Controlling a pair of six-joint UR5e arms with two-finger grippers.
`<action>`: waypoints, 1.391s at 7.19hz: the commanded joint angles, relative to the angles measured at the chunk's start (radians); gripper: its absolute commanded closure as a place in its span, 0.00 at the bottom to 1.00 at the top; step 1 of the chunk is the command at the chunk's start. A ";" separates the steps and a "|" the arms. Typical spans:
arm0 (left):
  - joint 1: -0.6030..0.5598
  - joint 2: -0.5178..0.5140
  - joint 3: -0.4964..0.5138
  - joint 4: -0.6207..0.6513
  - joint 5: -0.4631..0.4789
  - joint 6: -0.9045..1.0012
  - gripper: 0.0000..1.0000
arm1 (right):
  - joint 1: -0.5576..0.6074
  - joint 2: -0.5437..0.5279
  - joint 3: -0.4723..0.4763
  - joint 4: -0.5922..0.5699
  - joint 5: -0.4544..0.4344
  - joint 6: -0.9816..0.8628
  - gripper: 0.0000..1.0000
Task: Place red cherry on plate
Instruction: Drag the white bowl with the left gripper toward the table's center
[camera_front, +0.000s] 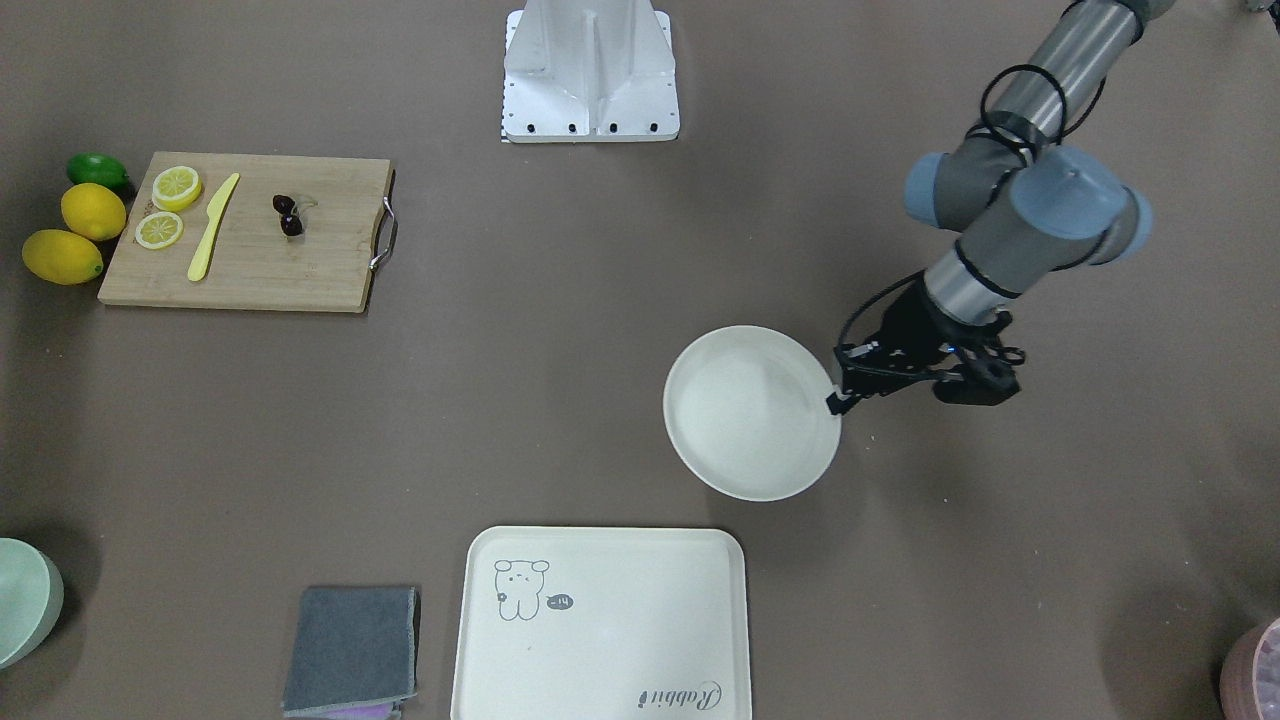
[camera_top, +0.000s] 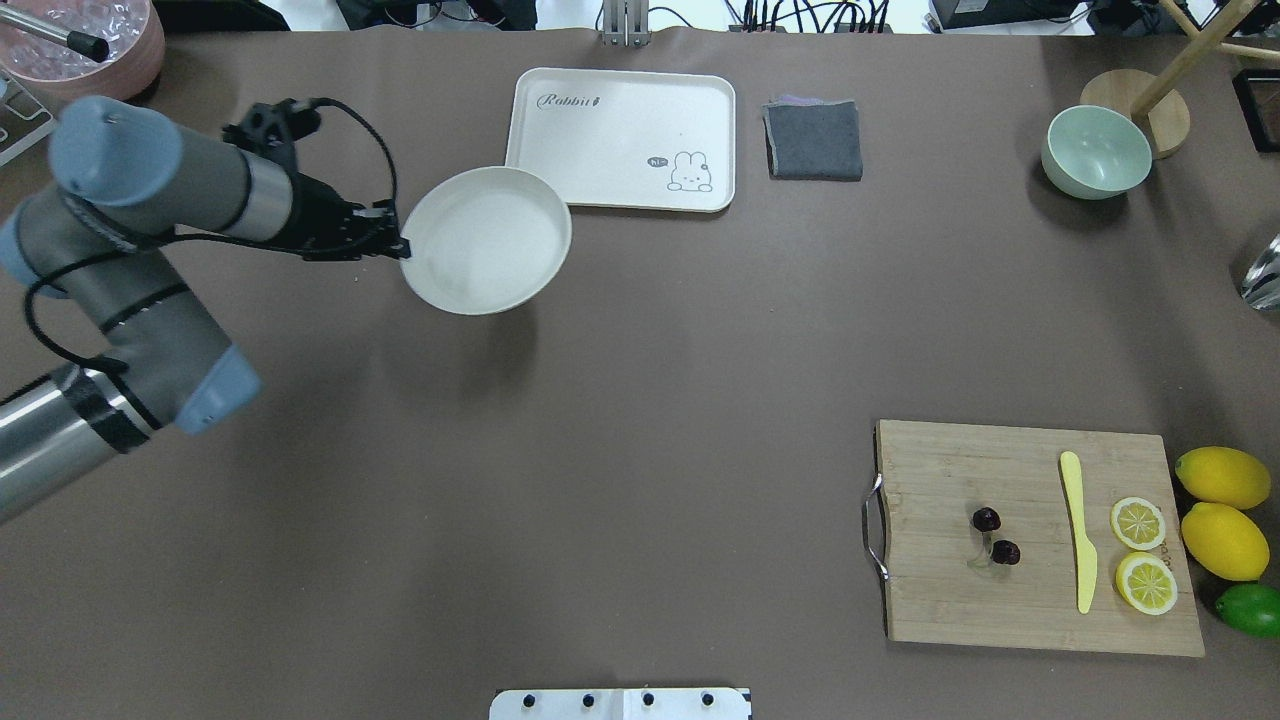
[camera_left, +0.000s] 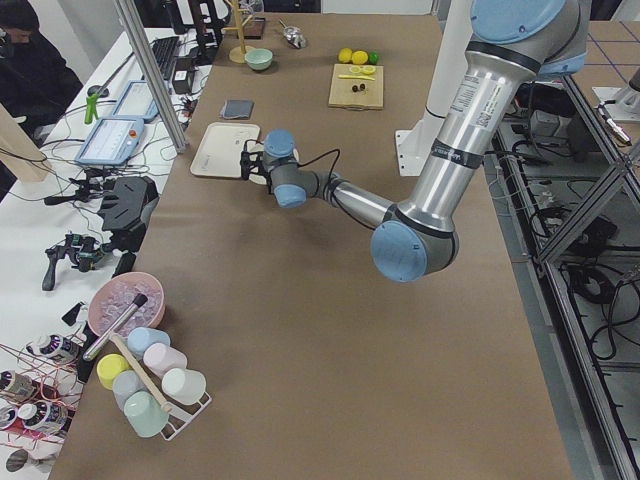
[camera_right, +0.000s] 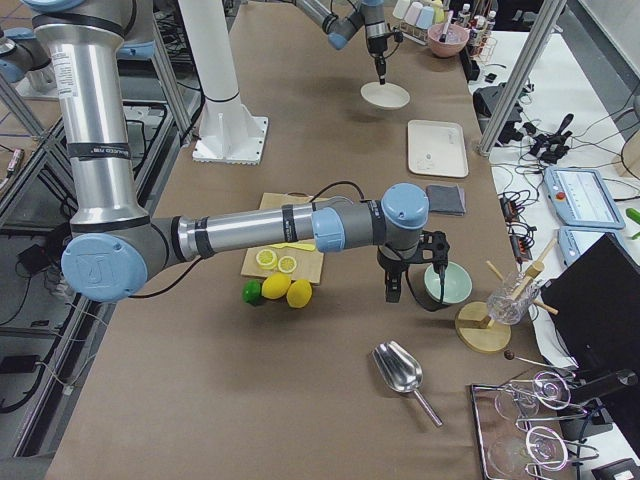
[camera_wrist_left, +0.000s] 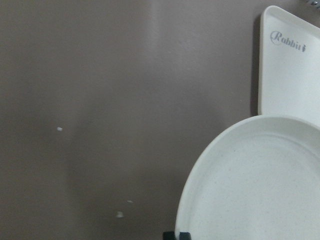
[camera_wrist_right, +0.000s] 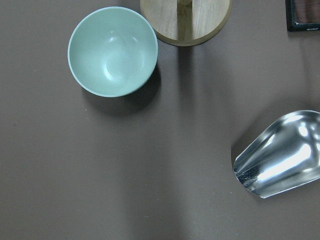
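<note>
In the front-facing view the red cherry (camera_front: 291, 225) lies on the cutting board (camera_front: 300, 270) at about ten o'clock in the picture, to the right of the yellow knife (camera_front: 212, 240) and touching nothing else. The plate (camera_front: 752, 412) sits just right of centre, well apart from the fruit. The left gripper (camera_front: 838, 401) is pinched on the plate's rim at its three o'clock edge. The overhead view shows the same grasp from behind, now at the plate's nine o'clock edge. A shadow falls clear of the plate toward six o'clock, so the plate is probably lifted off the table (camera_top: 640, 400). In this view the cherry is at about four o'clock. In the left side view the cherry is only a dark speck on the far board. The right side view shows the right gripper (camera_right: 405, 285) hanging just beside the pale green bowl (camera_right: 447, 283), but whether it is spread or pressed together cannot be told there. The left wrist view shows the plate's rim meeting a dark fingertip (camera_wrist_left: 177, 235) at six o'clock, with the tray (camera_wrist_left: 292, 65) at two o'clock. The right wrist view shows the bowl and a steel scoop (camera_wrist_right: 280, 155) but no fingers. The cherry is likely very light, and its round, smooth fruits may roll or slip while the thin stems bend. A gentle pinch where the stems join, or softly around one fruit, looks the safest hold.
</note>
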 joint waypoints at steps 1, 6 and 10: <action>0.161 -0.071 -0.133 0.214 0.174 -0.062 1.00 | -0.006 0.002 0.007 0.001 0.002 0.003 0.00; 0.335 -0.059 -0.140 0.257 0.363 -0.088 1.00 | -0.119 0.017 0.164 -0.001 -0.004 0.209 0.00; 0.280 -0.048 -0.157 0.255 0.347 -0.081 0.02 | -0.296 -0.030 0.377 -0.001 -0.062 0.461 0.00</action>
